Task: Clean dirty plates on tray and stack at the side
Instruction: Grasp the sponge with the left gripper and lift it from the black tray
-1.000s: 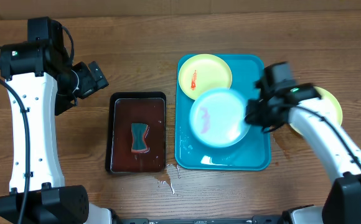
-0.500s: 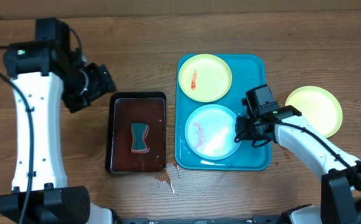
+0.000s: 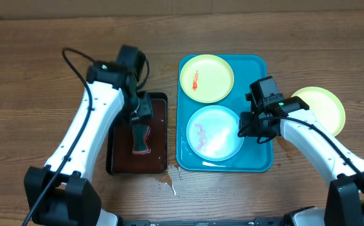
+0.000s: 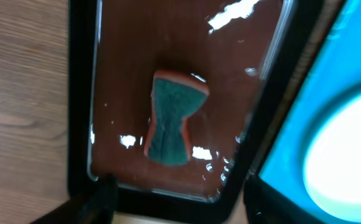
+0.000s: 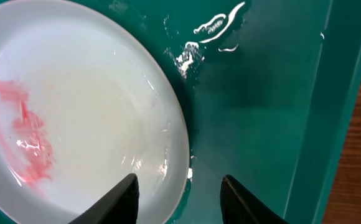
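Observation:
The turquoise tray (image 3: 258, 158) holds a pale yellow-green plate (image 3: 206, 77) with a red smear at the back. In front of it lies a white blue-rimmed plate (image 3: 214, 133) with a reddish smear. Another yellow-green plate (image 3: 323, 110) lies on the table to the right, partly behind my right arm. My right gripper (image 3: 248, 125) is open and empty. In the right wrist view it (image 5: 179, 200) straddles the white plate's (image 5: 81, 112) right rim, one finger over the plate, one over the tray (image 5: 261, 93). My left gripper (image 3: 141, 116) (image 4: 180, 208) is open above a green-and-orange sponge (image 4: 173, 120).
The sponge (image 3: 140, 141) lies in brown liquid in a dark rectangular tray (image 3: 116, 135) left of the turquoise one. Its black rim (image 4: 81, 93) shows in the left wrist view. A small wet patch (image 3: 166, 182) is on the wooden table by the front.
My left arm has swung from the far left to over the dark tray and sponge. The white plate, earlier raised at my right gripper, now lies flat on the tray.

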{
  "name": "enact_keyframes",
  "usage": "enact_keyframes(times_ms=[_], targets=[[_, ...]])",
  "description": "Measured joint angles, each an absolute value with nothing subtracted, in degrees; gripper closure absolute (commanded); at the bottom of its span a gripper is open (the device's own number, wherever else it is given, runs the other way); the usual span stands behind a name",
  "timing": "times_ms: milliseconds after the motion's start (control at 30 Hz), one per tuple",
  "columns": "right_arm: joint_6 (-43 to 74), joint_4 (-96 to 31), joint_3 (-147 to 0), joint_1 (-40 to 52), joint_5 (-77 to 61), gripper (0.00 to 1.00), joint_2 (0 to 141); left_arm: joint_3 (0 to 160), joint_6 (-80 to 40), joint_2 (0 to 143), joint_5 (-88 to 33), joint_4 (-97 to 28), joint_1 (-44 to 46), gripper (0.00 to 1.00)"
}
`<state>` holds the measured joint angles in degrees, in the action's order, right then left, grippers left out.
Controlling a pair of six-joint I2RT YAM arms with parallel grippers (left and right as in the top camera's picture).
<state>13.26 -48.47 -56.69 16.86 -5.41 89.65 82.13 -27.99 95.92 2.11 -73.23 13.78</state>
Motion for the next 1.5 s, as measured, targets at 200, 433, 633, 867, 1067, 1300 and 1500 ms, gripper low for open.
enact_keyframes(times_ms=[200,433,633,867,1067,1300,1500], targets=[[13.3,-49.93,-56.69,16.86,-5.28,0.56,89.52,68.51,-28.36,95.92,1.17,-61.95,13.76,0.55],[13.41,-49.52,-56.69,16.86,-5.1,0.56,89.52,55.81,-26.92,95.92,0.89,-46.63,13.76,0.56],[13.47,-49.76,-56.69,16.86,-5.1,0.59,89.52,50.92,-26.3,95.9,1.3,-41.71,13.74,0.96],[14.63,-49.76,-56.69,16.58,-4.25,0.58,89.52,52.97,-26.37,95.92,1.13,-47.2,13.74,0.96],[18.02,-49.41,-56.69,12.93,-1.54,0.56,89.52,62.33,-26.37,95.92,1.61,-55.92,13.74,0.96],[16.4,-49.36,-56.69,10.9,-4.25,0.57,89.52,73.58,-25.61,95.92,2.48,-62.63,13.74,0.96],[15.09,-47.48,-56.47,10.92,-6.7,0.57,89.52,75.48,-25.3,95.92,2.55,-64.31,13.74,0.96]])
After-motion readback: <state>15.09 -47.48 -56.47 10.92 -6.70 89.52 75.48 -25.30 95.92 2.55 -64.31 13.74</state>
